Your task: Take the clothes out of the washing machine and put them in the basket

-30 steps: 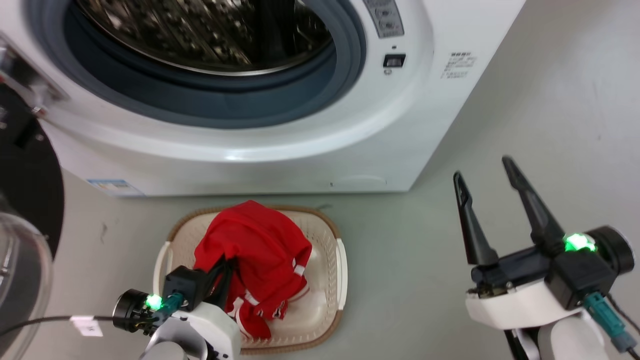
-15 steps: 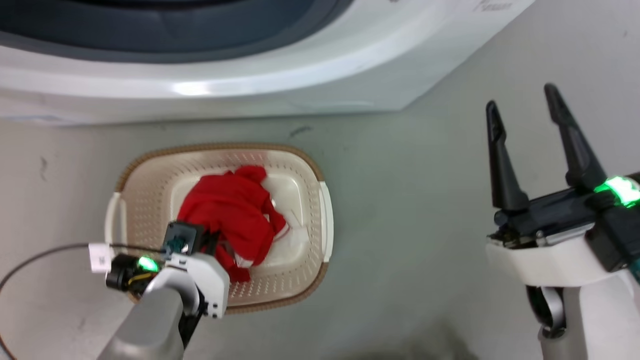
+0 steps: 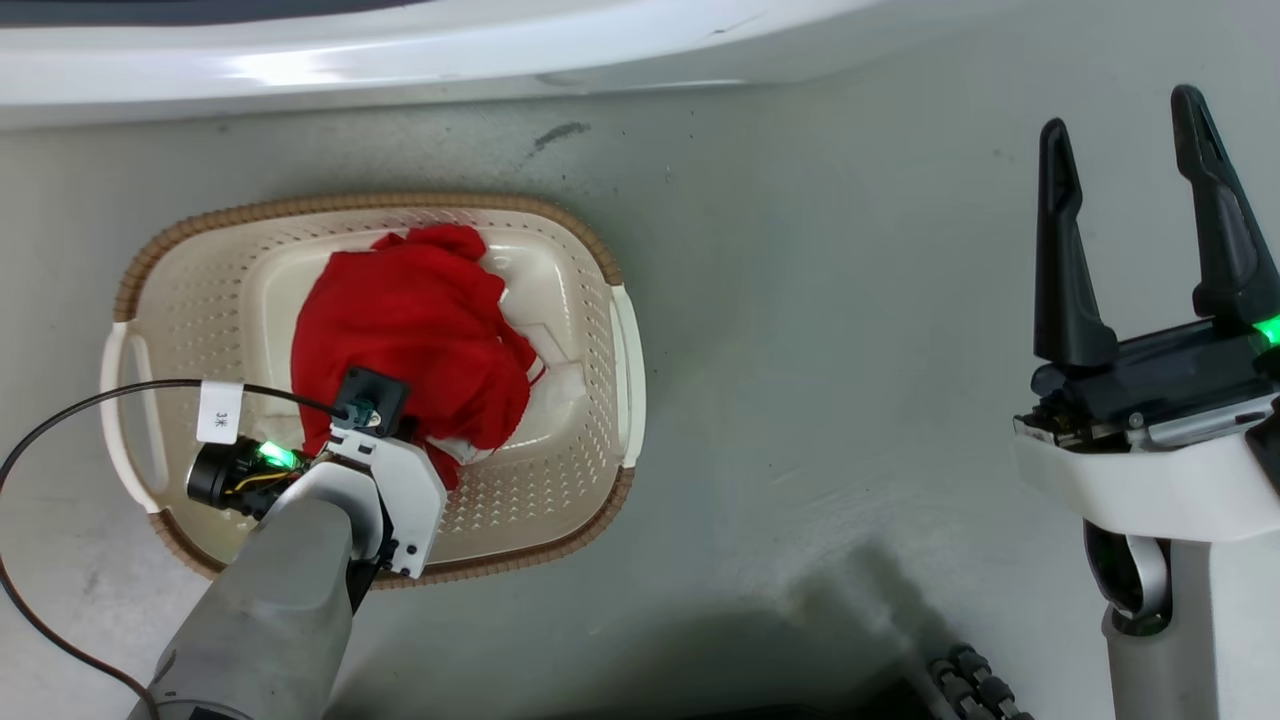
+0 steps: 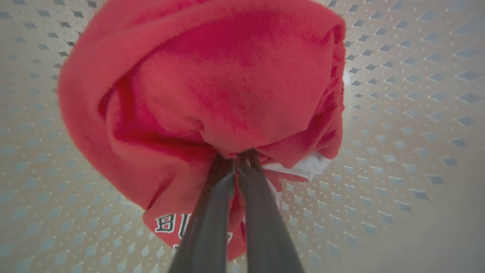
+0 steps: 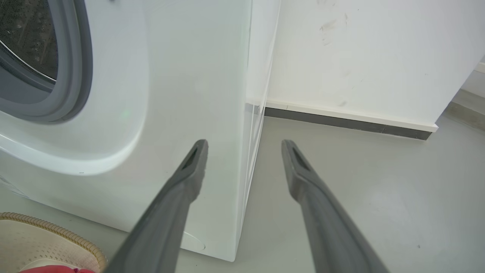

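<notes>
Smooth pale grey floor [image 3: 800, 350], slight sheen, even light. Dark scuff [image 3: 560, 133] near the head view's top edge and a soft shadow [image 3: 850, 620] at the bottom edge. White wall [image 5: 360, 57] with faint smudges [image 5: 327, 26]. White skirting [image 5: 341, 114] sits over a dark grey strip [image 5: 341, 122] where the wall meets the floor.

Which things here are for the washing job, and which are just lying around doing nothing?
For the job: red clothes, basket, washing machine, left gripper shut on the clothes, right gripper open.

Just lying about: white cable tag, floor scuff mark, skirting board.
</notes>
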`<state>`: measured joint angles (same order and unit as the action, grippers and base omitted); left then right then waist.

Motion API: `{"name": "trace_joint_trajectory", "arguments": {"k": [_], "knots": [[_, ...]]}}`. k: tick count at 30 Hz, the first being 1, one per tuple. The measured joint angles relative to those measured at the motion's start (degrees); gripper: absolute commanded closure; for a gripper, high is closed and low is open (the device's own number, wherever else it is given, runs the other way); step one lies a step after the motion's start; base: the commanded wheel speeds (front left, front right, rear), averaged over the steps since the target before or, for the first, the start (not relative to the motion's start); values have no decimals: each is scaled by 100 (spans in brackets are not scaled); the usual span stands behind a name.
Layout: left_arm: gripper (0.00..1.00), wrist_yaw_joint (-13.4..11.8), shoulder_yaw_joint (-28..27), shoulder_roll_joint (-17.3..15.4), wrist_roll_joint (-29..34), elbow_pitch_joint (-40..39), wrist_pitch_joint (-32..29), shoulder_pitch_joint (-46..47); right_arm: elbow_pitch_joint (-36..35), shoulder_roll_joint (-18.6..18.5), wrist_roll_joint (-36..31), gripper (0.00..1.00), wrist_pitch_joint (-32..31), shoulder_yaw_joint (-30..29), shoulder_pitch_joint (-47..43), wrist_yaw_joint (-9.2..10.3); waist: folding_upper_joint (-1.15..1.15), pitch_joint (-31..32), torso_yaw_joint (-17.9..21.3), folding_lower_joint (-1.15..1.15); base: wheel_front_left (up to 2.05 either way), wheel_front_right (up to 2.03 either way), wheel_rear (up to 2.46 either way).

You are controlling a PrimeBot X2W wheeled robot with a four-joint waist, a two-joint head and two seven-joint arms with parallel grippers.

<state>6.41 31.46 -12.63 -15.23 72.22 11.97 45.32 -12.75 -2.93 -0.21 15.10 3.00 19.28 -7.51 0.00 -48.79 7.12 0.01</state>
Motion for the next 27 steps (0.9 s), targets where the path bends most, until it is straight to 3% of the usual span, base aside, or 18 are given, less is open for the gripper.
{"name": "trace_joint_trajectory", "arguments": {"k": [5, 6, 7, 20, 24, 27], "knots": [[100, 23, 2, 7, -88, 92, -299, 47, 20, 1, 27, 0, 0, 7, 58, 0, 0, -86, 72, 0, 0, 0, 0], [67, 24, 9, 19, -112, 101, -314, 46, 37, 1, 43, 0, 0, 3, 58, 0, 0, -66, 76, 0, 0, 0, 0], [0, 36, 14, 27, -124, 110, -315, 41, 47, 1, 62, 0, 0, 2, 57, 0, 0, -38, 76, 0, 0, 0, 0], [0, -11, -52, 221, -385, 135, 231, -471, 381, 3, 73, 0, 0, 66, -312, -1, 0, 914, -72, -1, 0, 0, 0], [0, -155, -191, 272, -506, -53, 292, -721, 488, 2, 74, 0, 0, 55, -529, 0, 0, 1326, -135, -1, 0, 0, 0], [0, -446, -393, 238, -506, -915, 309, -1068, 579, 2, 85, 0, 0, -3, -711, 0, 0, 1728, -213, -2, 0, 0, 0]]}}
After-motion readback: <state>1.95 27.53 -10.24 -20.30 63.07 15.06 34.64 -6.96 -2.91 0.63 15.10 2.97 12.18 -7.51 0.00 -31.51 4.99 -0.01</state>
